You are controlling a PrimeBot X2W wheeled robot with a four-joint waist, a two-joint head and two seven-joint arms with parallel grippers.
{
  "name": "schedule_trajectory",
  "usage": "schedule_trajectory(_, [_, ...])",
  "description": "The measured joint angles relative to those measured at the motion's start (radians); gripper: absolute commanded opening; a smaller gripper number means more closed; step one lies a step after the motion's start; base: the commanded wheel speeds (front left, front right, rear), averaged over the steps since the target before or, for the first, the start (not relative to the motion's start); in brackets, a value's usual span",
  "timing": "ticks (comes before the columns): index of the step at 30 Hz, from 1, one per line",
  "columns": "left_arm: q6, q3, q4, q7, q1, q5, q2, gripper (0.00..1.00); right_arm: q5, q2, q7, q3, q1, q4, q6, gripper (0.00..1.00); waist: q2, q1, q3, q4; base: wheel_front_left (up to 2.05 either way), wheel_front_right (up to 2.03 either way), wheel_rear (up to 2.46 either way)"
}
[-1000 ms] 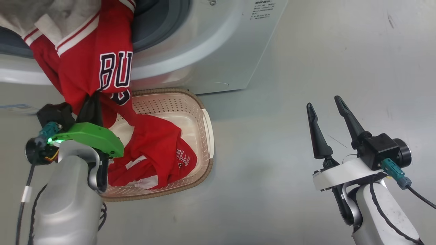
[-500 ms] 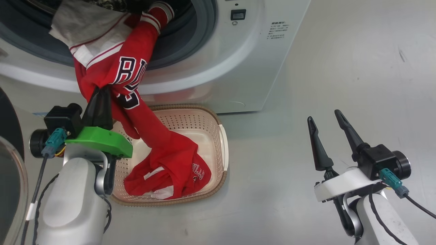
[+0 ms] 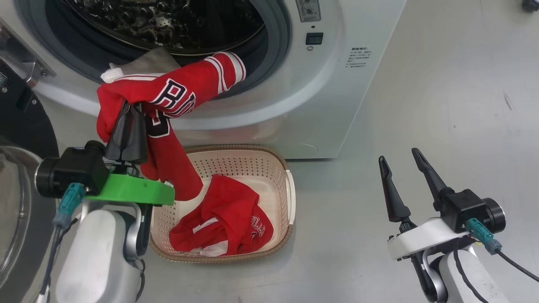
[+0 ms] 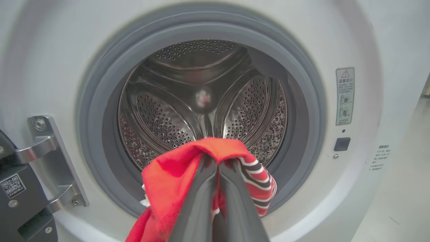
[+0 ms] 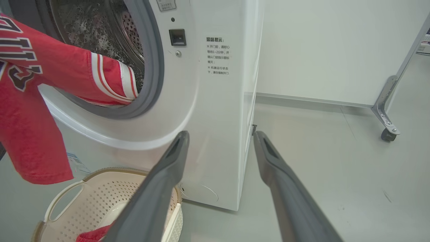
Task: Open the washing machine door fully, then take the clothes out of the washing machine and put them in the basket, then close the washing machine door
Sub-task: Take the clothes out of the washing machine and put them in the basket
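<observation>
Head camera has tipped up since the earlier frames, so the drum opening shows now. Against the machine, left gripper (image 3: pixel 127 110) has risen from basket-rim height to just under the opening. Red jersey (image 3: pixel 181 90) is pulled further out, and its lower end no longer joins the heap in the basket.

Head view:
- Left fingers are pinched tight on the jersey's bunched middle.
- One striped sleeve lies on the grey gasket lip of the washing machine (image 3: pixel 332 97), with pale cloth (image 3: pixel 147 63) just behind it. The other end hangs over the rear left of the basket (image 3: pixel 290 198), apart from the heap.
- Basket sits on the floor (image 3: pixel 421 84) just in front of the machine. It holds a crumpled red heap (image 3: pixel 227 210) toward its robot-side wall.
- Washing machine door (image 3: pixel 25 126) is swung open at far left.
- Right gripper (image 3: pixel 398 155) is over the floor, well right of the basket, fingers spread and free.

Left wrist view:
- Left gripper (image 4: pixel 217 164) is closed, with jersey (image 4: pixel 168 181) draped over its tips in front of the opening.
- Perforated steel drum (image 4: pixel 161 117) is behind it.
- Door hinge (image 4: pixel 50 161) is at lower left.

Right wrist view:
- Right gripper (image 5: pixel 221 134) is wide apart, pointing at the machine's (image 5: pixel 218 101) front corner.
- Jersey (image 5: pixel 50 74) sleeve crosses the gasket at left.
- Basket (image 5: pixel 63 198) is below it, with a bit of the red heap (image 5: pixel 94 235) inside.
</observation>
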Motion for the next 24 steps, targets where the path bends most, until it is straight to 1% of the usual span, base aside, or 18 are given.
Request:
schedule_trajectory(5, [0.003, -0.030, -0.056, 0.000, 0.080, 0.000, 0.000, 0.00, 0.000, 0.002, 0.001, 0.014, 0.002, -0.007, 0.000, 1.00, 0.0000, 0.0000, -0.016, 0.013, 0.00, 0.00, 0.00])
schedule_trajectory(10, [0.003, -0.070, -0.053, 0.013, 0.169, -0.014, 0.000, 0.00, 0.000, 0.002, 0.003, 0.015, 0.004, -0.016, 0.000, 1.00, 0.0000, 0.0000, -0.016, 0.013, 0.00, 0.00, 0.00])
schedule_trajectory(16, [-0.003, -0.112, -0.010, 0.052, 0.241, -0.049, 0.000, 0.00, 0.000, 0.001, 0.012, 0.017, 0.010, -0.023, 0.000, 1.00, 0.0000, 0.0000, -0.010, 0.010, 0.00, 0.00, 0.00])
schedule_trajectory(19, [-0.015, -0.132, 0.024, 0.074, 0.251, -0.078, 0.000, 0.00, 0.000, 0.001, 0.015, 0.021, 0.011, -0.029, 0.000, 1.00, 0.0000, 0.0000, -0.005, 0.007, 0.00, 0.00, 0.00])
schedule_trajectory(24, [-0.018, -0.137, 0.068, 0.094, 0.256, -0.100, 0.000, 0.00, 0.000, 0.005, 0.023, 0.040, 0.011, -0.038, 0.001, 1.00, 0.0000, 0.0000, 0.005, -0.005, 0.00, 0.00, 0.00])
